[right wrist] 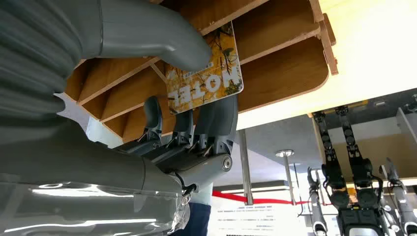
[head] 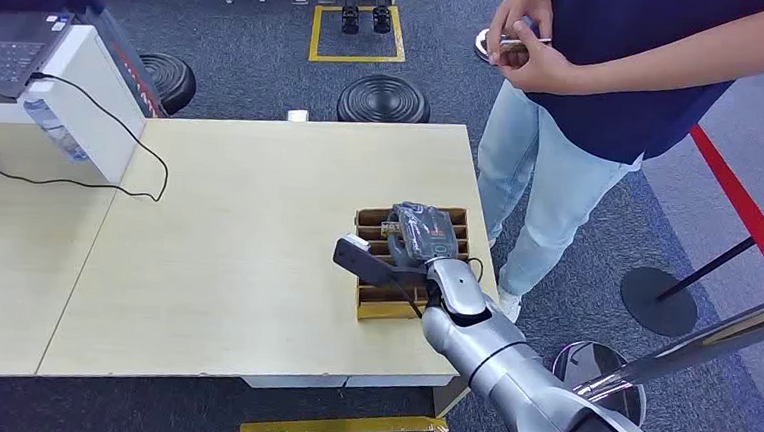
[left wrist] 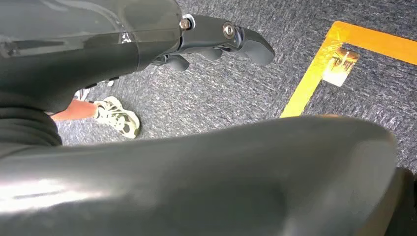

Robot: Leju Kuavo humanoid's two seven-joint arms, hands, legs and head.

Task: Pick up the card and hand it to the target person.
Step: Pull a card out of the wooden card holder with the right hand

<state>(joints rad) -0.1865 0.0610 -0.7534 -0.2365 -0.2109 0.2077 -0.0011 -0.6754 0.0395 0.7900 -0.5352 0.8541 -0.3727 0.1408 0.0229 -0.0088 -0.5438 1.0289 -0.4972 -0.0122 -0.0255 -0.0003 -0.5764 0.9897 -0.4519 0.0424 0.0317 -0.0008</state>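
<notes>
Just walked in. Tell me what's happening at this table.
The robot's right hand is at the slotted wooden rack near the table's right edge. In the right wrist view its thumb and fingers pinch a yellow card marked HOTEL, still right at the rack's slots. A person in a dark top and light jeans stands just beyond the table, both hands up at chest height holding something small. The left hand hangs over the carpet, holding nothing. The card is not yet handed over.

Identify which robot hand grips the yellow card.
The right hand pinches the yellow HOTEL card at the slotted wooden rack; the left hand hangs empty over carpet.
</notes>
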